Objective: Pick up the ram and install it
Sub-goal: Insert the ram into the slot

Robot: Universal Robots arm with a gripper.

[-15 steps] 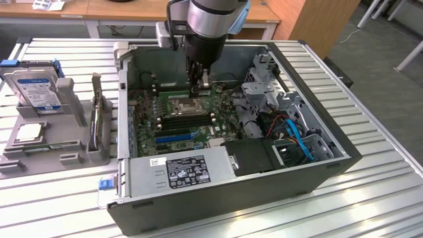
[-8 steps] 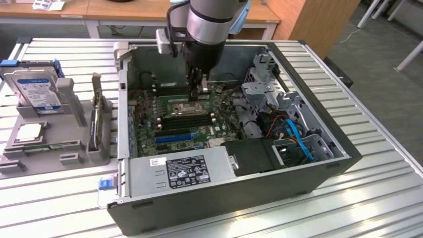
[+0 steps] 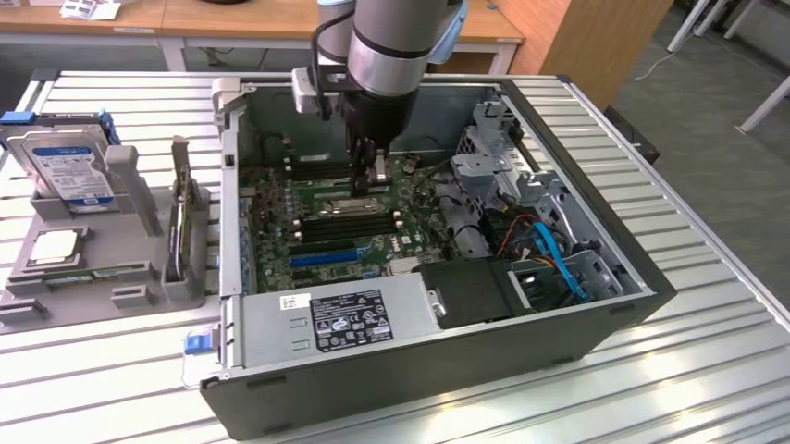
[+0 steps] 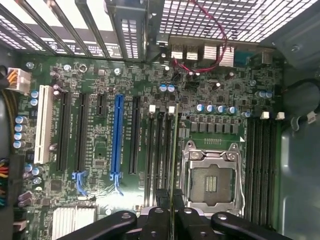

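My gripper has its fingers clamped on the ram, edge-on above the DIMM slots beside the empty CPU socket. If it sits skewed across 1 slot, pushing down could jam or crack it.

Arm seen entering from above. Last link held near vertical, silver-grey wrist section pointed straight down. Black gripper hung below wrist, directed downward and set low. In wrist view, two black fingers seen drawn close together, outer linkage bars splayed to either side. Thin green ram clamped between fingertips, seen edge-on, in line with fingers. Jaws nearly closed, narrow gap between them taken up by board.
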